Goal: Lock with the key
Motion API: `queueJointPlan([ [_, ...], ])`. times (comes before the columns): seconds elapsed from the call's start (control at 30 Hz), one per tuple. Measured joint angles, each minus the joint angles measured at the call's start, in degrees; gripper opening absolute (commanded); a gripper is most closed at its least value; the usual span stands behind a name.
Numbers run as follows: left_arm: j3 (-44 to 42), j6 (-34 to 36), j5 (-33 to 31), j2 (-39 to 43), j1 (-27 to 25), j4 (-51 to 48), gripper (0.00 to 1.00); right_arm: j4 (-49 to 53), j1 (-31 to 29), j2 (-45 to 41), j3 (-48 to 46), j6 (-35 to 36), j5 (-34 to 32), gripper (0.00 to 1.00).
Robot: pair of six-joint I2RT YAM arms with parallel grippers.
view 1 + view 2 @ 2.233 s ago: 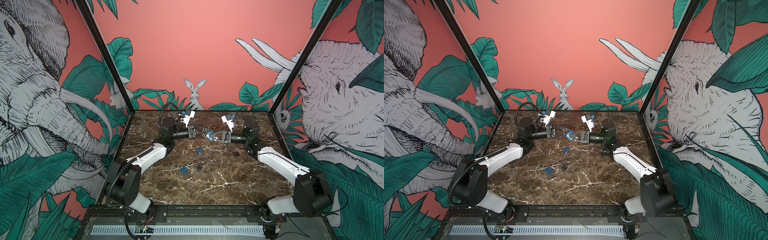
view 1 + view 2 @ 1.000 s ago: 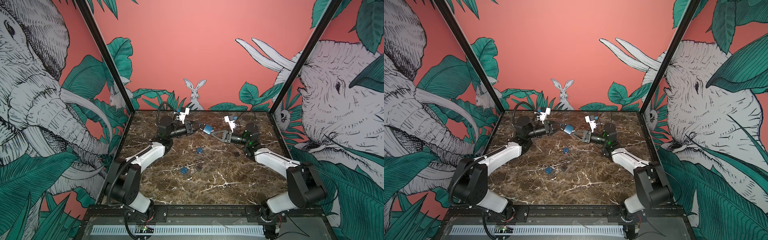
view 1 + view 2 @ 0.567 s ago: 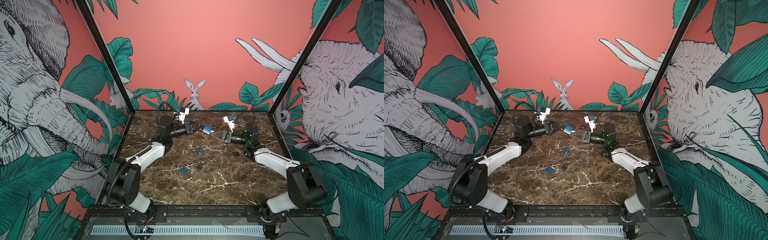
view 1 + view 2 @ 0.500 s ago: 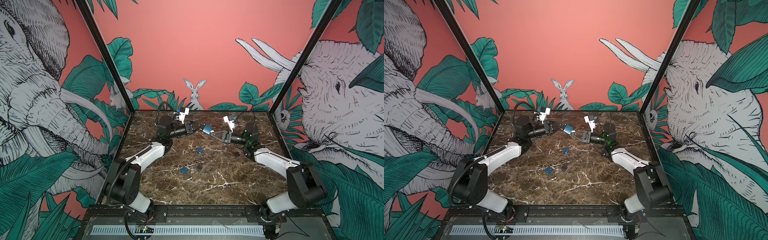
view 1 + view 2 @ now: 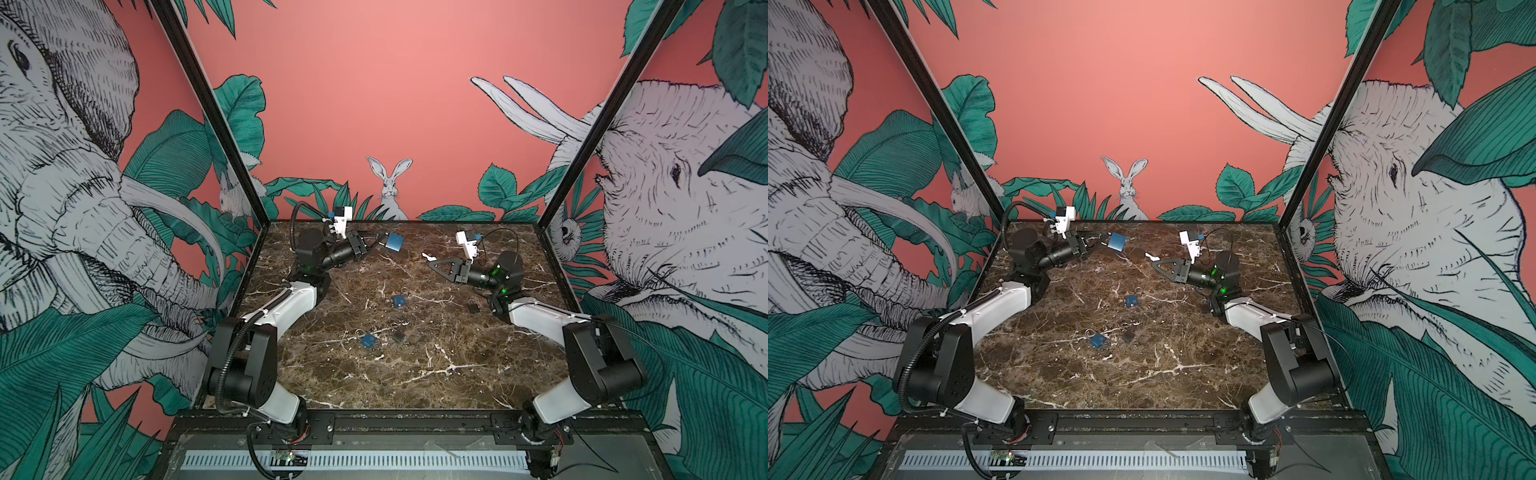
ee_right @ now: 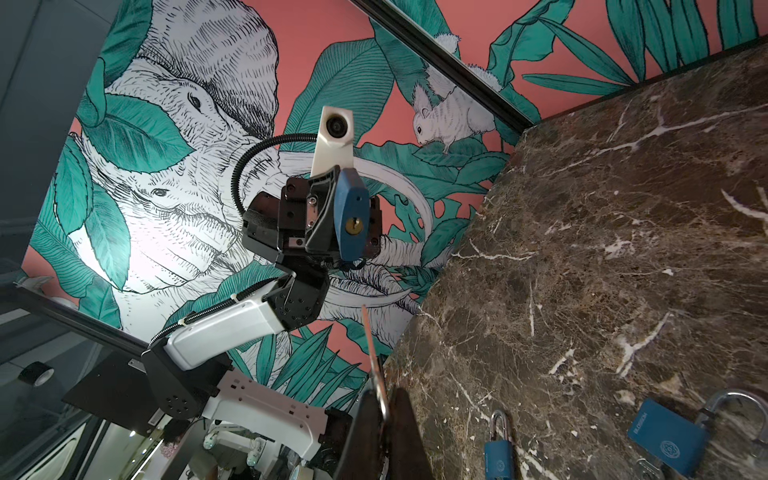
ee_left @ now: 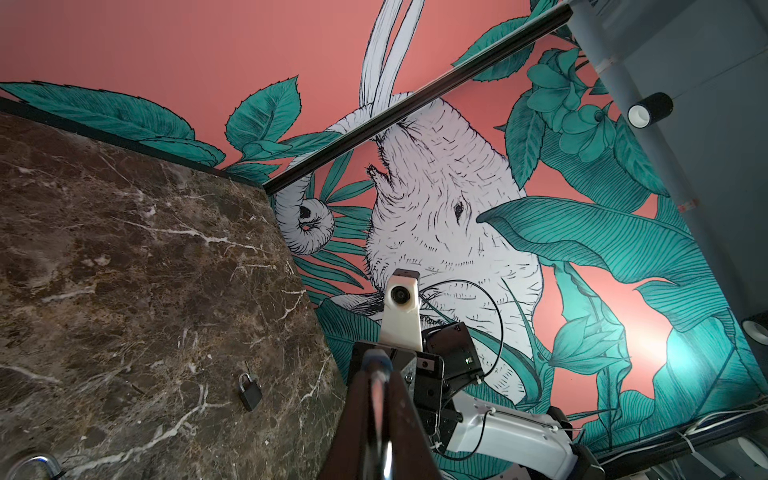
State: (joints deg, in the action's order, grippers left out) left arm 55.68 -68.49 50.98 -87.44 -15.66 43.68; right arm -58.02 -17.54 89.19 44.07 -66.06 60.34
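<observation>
We look into a booth whose back wall (image 5: 374, 83) is plain coral, with a white rabbit (image 5: 390, 187) drawn low among green leaves (image 5: 494, 195). A left-wall elephant (image 5: 62, 187) and a right-wall elephant (image 5: 665, 187), both inked in black on white, face inward. Black corner posts (image 5: 208, 112) frame a dark brown marble surface (image 5: 415, 365) veined in white, and a black rail (image 5: 415, 419) edges its front. In the right wrist view we see a drawn squirrel (image 6: 449, 116) on a leaf and a bright glare (image 6: 137, 266) on the wall.

Robotics lab cell: mural panels (image 5: 374, 104) enclose a marble desk (image 5: 415, 365). Left arm (image 5: 286, 307) and right arm (image 5: 540, 320) stand at its front rail (image 5: 415, 424).
</observation>
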Motion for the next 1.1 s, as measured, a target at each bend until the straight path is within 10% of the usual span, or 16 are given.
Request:
queueJointPlan([
  [0.33,5.4,20.3,-1.6,-0.4,-4.3,-30.0,0.00,35.1,2.3,-10.8,1.3,21.7,-12.5,0.00],
  [0.6,18.0,31.4,-2.2,-15.7,-13.5,-44.7,0.00,57.4,4.7,-16.0,3.5,34.1,-27.0,0.00],
  [1.1,54.0,43.7,-1.5,-47.5,-18.3,-68.1,0.00,66.2,6.3,-17.9,1.6,37.9,-38.5,0.00],
])
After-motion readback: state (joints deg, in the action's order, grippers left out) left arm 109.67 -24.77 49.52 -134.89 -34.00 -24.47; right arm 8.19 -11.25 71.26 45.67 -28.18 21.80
